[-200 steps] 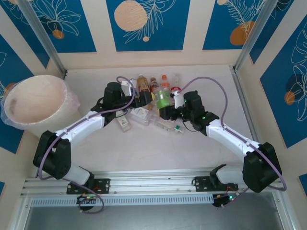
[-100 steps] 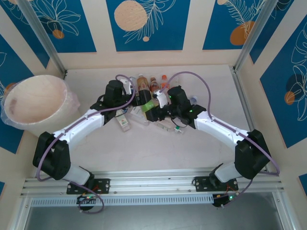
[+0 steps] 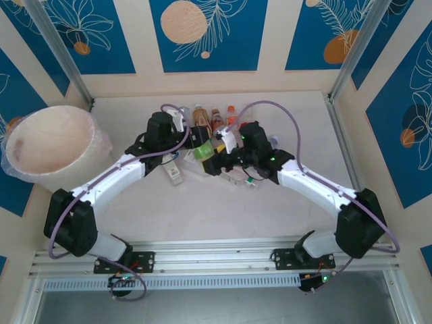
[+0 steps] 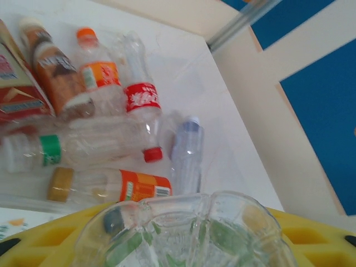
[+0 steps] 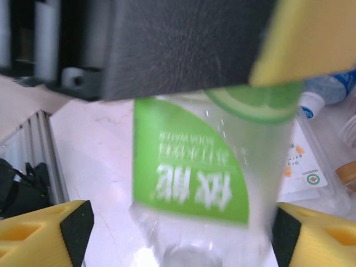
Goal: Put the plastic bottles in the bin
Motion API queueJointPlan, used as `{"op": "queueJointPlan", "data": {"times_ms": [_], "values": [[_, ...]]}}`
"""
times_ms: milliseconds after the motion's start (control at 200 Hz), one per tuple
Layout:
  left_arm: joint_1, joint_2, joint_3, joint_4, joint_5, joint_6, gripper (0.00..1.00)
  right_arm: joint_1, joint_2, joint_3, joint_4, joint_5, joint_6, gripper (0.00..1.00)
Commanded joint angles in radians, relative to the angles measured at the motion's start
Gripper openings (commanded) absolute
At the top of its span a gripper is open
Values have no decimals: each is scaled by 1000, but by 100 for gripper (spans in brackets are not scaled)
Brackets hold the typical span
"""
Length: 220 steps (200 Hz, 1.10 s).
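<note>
A clear bottle with a green label hangs between both grippers above the pile. My left gripper is shut on its base end; the bottle's base sits between my yellow fingers. My right gripper is open around the bottle's neck end, its fingers standing off the sides. Several more plastic bottles lie behind: an orange-label one, a red-label one, a blue-capped one. The cream bin stands at the far left.
Flat cartons and packets lie among the bottles, and a white packet lies under the right gripper. Metal posts and wall panels close the table at the back and sides. The rail runs along the near edge.
The right gripper carried the green-label bottle left to the left gripper. The left jaws closed on it and the right jaws opened.
</note>
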Motion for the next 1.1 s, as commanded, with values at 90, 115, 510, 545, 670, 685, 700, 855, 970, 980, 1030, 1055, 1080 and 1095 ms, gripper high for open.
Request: {"op": "queueJointPlan", "data": {"times_ms": [90, 115, 510, 545, 670, 685, 700, 855, 970, 980, 1030, 1055, 1080, 1095], "values": [[36, -111, 1, -26, -183, 102, 51, -83, -223, -110, 55, -63, 27, 98], [40, -128, -3, -24, -198, 119, 50, -94, -249, -129, 55, -36, 33, 100], [55, -340, 88, 22, -744, 601, 47, -361, -323, -239, -37, 437, 429, 100], [56, -341, 115, 35, -808, 662, 47, -395, -315, -245, -27, 397, 462, 100], [109, -331, 193, 94, -905, 834, 47, -439, -293, -255, 11, 322, 524, 100], [123, -327, 200, 95, -907, 841, 47, -439, -291, -253, 14, 321, 525, 100], [138, -323, 209, 97, -909, 848, 47, -439, -290, -253, 16, 320, 527, 100], [286, -242, 334, 36, -1018, 872, 46, -441, -273, -238, 12, 308, 532, 100], [409, -230, 367, -51, -1047, 791, 46, -443, -262, -220, -5, 320, 531, 100], [418, -232, 362, -51, -1047, 783, 46, -443, -261, -217, -8, 320, 530, 100], [471, -247, 342, -56, -1041, 749, 46, -443, -255, -207, -16, 323, 526, 100], [498, -251, 336, -68, -1036, 729, 46, -444, -250, -201, -22, 325, 524, 100], [527, -251, 334, -92, -1028, 707, 46, -444, -246, -193, -26, 325, 524, 99], [545, -251, 334, -106, -1021, 693, 46, -446, -244, -189, -30, 326, 525, 100]]}}
